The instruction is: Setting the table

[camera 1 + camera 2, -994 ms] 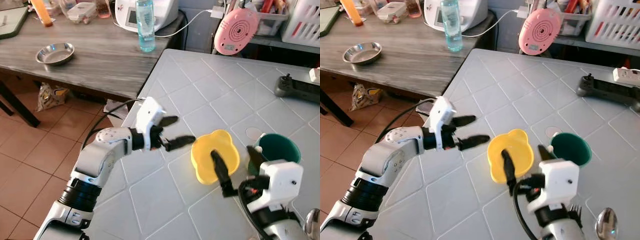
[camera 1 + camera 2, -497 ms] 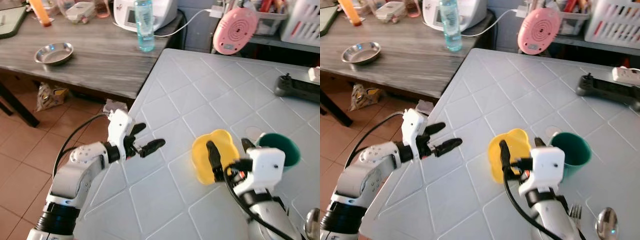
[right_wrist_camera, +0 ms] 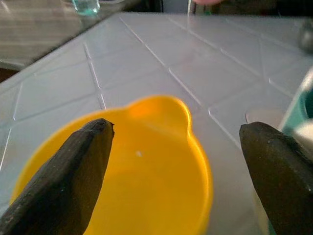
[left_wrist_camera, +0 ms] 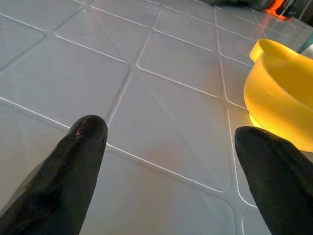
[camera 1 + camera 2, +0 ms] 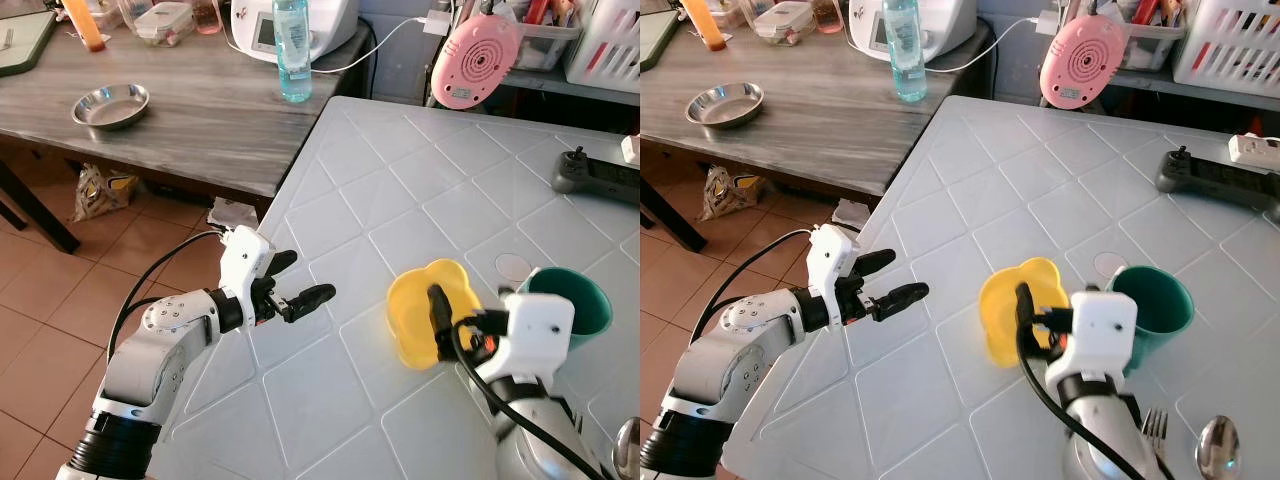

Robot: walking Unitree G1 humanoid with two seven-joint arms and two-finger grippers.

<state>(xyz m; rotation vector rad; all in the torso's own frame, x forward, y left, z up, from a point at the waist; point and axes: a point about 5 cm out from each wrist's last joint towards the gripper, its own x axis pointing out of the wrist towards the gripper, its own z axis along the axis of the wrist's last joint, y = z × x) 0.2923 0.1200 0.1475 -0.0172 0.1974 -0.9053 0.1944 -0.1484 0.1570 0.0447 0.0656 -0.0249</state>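
The right hand (image 5: 437, 312) sits right over the yellow bowl (image 5: 420, 300), fingers spread wide. In the right wrist view the two black fingertips (image 3: 88, 161) frame the bowl's rim on either side, but I can't tell for sure if either one is touching it yet. One finger looks like it dips inside the bowl in the head views.

The bowl itself is near the front of the white tiled tabletop (image 5: 400, 190), just beside a green cup (image 5: 580, 300). There's a fork (image 5: 1152, 425) and a spoon (image 5: 1218, 445) closer to the robot on the right.

Looks like thin plastic, so my guess is it's light, stiff enough and not fragile, but kinda slick, and it'll probably skate on that smooth surface if nudged. I'd pinch the rim wall, one finger inside and one outside, away from the little lobed handle bit.

The left hand (image 5: 300, 285) hovers low over the near left edge of the tabletop, fingers apart, holding nothing, pointed at the bowl but well apart from it.
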